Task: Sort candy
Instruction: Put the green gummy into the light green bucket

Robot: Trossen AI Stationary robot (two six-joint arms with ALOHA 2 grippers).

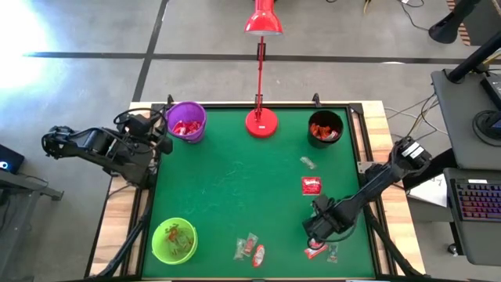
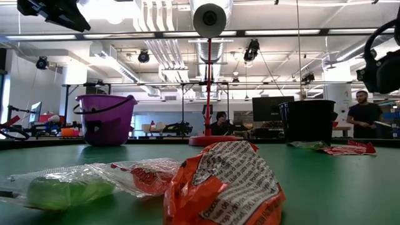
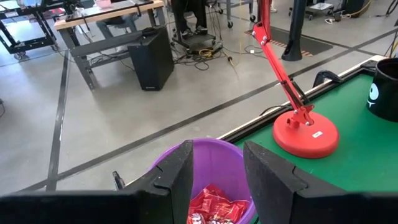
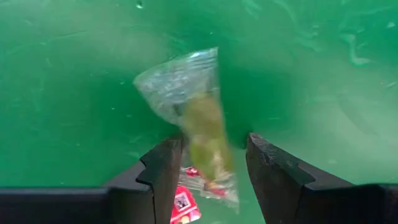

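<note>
Right wrist view: right gripper (image 4: 208,168) pinches a clear-wrapped green candy (image 4: 202,134) above the green table (image 4: 62,93); the slippery wrapper could slide free.

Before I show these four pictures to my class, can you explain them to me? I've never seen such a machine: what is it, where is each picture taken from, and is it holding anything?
It is a robot with two dark arms at a green table. One picture looks straight down, one looks level across the tabletop, and two come from cameras on the wrists. On the table stand a purple bucket, a black cup, a green cup and a red lamp, with wrapped candy scattered about. The left gripper hangs open over the purple bucket. The right gripper is part open, with a clear-wrapped greenish candy between its fingers on the table, not yet held.
</note>
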